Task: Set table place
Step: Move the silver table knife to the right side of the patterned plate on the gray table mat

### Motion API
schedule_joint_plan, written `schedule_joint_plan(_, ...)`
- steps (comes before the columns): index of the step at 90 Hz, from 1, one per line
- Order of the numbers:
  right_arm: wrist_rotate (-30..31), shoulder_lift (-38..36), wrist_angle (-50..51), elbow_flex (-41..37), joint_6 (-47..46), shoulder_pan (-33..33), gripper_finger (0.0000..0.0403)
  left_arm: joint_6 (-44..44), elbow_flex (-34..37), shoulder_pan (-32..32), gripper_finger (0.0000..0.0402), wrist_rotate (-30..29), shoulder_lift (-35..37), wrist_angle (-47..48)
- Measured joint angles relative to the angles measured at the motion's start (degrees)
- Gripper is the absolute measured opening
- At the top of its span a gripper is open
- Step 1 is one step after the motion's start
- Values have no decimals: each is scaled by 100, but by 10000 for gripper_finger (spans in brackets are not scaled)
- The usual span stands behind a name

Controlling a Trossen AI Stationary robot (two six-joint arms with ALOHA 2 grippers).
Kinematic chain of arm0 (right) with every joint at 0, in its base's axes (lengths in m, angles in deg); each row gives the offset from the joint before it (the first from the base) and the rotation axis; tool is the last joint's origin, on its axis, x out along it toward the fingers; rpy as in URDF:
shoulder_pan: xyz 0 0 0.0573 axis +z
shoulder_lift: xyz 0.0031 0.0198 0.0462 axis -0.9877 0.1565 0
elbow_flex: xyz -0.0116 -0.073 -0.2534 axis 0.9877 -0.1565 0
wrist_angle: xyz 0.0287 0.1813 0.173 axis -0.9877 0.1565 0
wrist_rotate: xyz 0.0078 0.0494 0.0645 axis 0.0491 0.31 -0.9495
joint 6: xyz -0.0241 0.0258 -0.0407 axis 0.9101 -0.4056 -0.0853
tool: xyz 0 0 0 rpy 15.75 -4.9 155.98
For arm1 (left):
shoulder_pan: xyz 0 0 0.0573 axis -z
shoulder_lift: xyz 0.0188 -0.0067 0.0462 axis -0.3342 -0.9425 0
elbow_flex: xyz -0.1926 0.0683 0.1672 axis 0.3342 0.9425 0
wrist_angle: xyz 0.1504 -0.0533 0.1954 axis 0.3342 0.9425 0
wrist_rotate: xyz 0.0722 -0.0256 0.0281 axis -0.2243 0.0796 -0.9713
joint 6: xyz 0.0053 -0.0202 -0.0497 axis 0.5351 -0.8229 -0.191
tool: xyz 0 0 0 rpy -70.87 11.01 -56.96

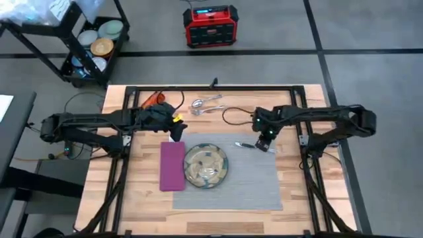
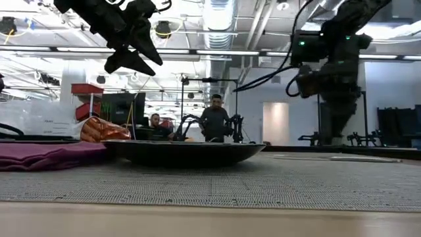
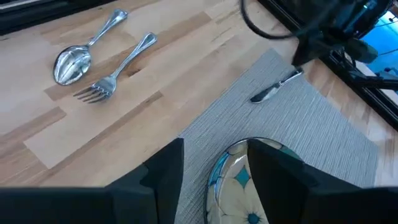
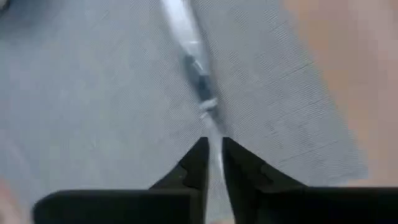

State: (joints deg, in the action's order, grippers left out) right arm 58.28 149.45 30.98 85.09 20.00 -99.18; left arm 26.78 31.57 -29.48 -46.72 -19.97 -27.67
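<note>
Tabletop (image 1: 218,221): light wood planks, black rail frame along the edges. Bare plank strip on the near side, well clear of both arms.

Placemat (image 1: 254,182): grey woven rectangle, flat. Its right half is open, below and beside the right jaws.

Napkin (image 1: 172,166): magenta cloth, folded oblong, lying along the placemat's left edge, just below the left jaws.

Plate (image 1: 205,166): round, shallow, green-brown with pale flower pattern, on the placemat's left part, touching or just beside the napkin. Something small and pale shows on it; cannot tell what.

Left gripper (image 3: 214,171): above the tabletop at the placemat's far-left corner, jaws open, holding nothing; plate rim shows between them.

Right gripper (image 4: 212,163): low over the placemat's far-right part, jaws nearly closed on the knife (image 3: 277,86) handle; the silver blade runs out ahead of the jaws, on or close over the weave.

Fork (image 3: 117,70) and spoon (image 3: 84,49): silver, side by side on bare wood beyond the placemat, between the two grippers, well apart from the knife.
</note>
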Motion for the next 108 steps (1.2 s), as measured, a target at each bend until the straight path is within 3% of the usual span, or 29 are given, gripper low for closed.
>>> schedule_joint_plan(10, -202, -111, -425, -233, 18, 68, 117, 2, 0, 0, 161, -1, 0, 3)
schedule_joint_plan(20, 124, 2, -513, -378, -118, 147, 173, 2, 0, 0, 161, 0, 0, 10)
schedule_joint_plan(33, 424, 257, -498, -582, -477, 176, 194, 2, 0, 0, 161, 0, 0, 23)
schedule_joint_plan(44, 466, 395, -496, -633, -545, 224, 165, 2, 0, 0, 161, 0, 0, 25)
schedule_joint_plan(77, 211, 404, -527, -654, -524, 490, 14, -28, 0, 0, 162, -25, 0, 20)
schedule_joint_plan(108, -682, 301, -986, -656, -1120, 937, 0, -62, 0, 0, 162, -93, 0, 9)
